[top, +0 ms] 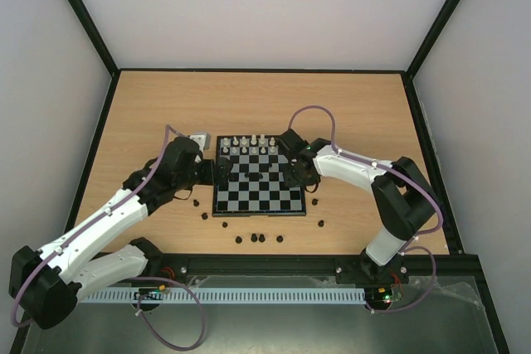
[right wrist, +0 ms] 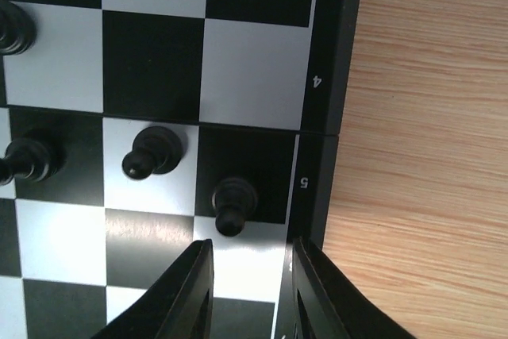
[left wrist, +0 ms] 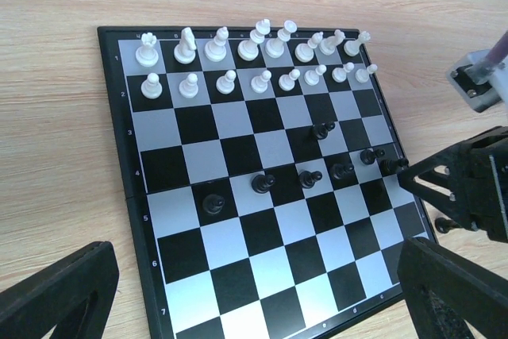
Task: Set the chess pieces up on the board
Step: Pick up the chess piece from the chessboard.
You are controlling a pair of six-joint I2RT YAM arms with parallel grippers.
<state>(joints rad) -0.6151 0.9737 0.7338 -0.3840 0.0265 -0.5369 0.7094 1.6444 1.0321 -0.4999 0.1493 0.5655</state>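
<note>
The board lies mid-table, also in the left wrist view and the right wrist view. White chess pieces fill its two far rows. Several black pawns stand in a ragged line across the middle. More black pieces lie loose on the wood near the front. My left gripper hangs wide open over the board's left side, holding nothing. My right gripper hovers at the board's right edge, jaws narrowly apart and empty. A black pawn stands just beyond its tips.
The small grey camera on my left arm sits off the board's far left corner. Loose black pieces also lie left and right of the board. Black frame rails border the wooden table.
</note>
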